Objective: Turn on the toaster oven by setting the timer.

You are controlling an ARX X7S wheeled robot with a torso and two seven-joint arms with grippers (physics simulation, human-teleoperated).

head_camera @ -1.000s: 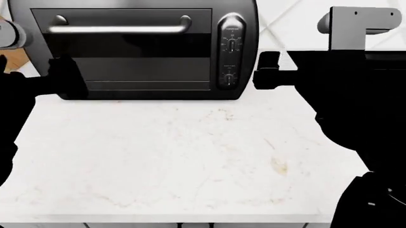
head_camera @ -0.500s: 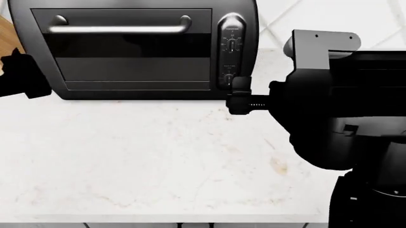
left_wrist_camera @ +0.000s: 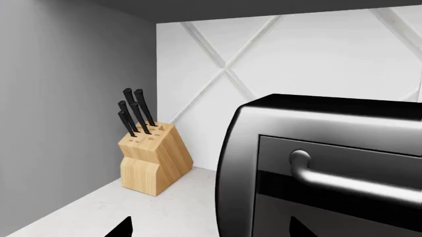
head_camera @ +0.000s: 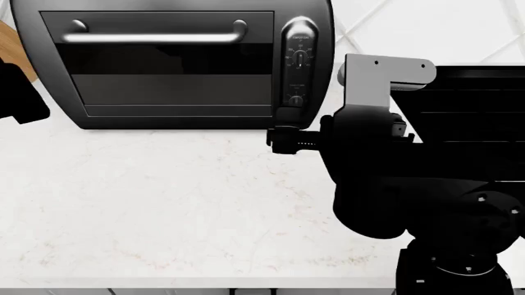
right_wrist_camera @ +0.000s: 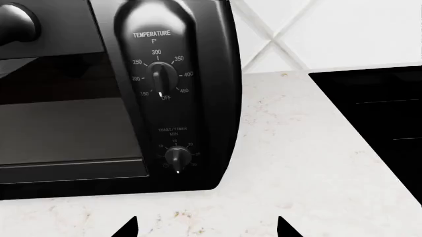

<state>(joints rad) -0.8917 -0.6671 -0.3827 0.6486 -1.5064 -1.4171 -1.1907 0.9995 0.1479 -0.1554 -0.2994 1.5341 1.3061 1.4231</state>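
The toaster oven (head_camera: 164, 61) stands at the back of the white counter, with a dark glass door and a silver bar handle (head_camera: 156, 37). Its black side strip carries a temperature knob (head_camera: 301, 58) and, below it, a timer knob (head_camera: 296, 98). My right gripper (head_camera: 283, 140) is open and empty, just in front of and below the timer knob, not touching it. In the right wrist view the timer knob (right_wrist_camera: 177, 157) points down, with the temperature knob (right_wrist_camera: 160, 76) at OFF. My left gripper (head_camera: 18, 95) is open and empty at the oven's left side (left_wrist_camera: 283, 163).
A wooden knife block (left_wrist_camera: 153, 158) with black-handled knives stands in the left corner by a grey wall. A flat black cooktop (right_wrist_camera: 376, 113) lies right of the oven. The white marble counter (head_camera: 164, 203) stretches in front. My right arm fills the right of the head view.
My right gripper has moved left and nearer, from beside the oven's right side to in front of the knob strip. My left gripper has drawn back to the left edge.
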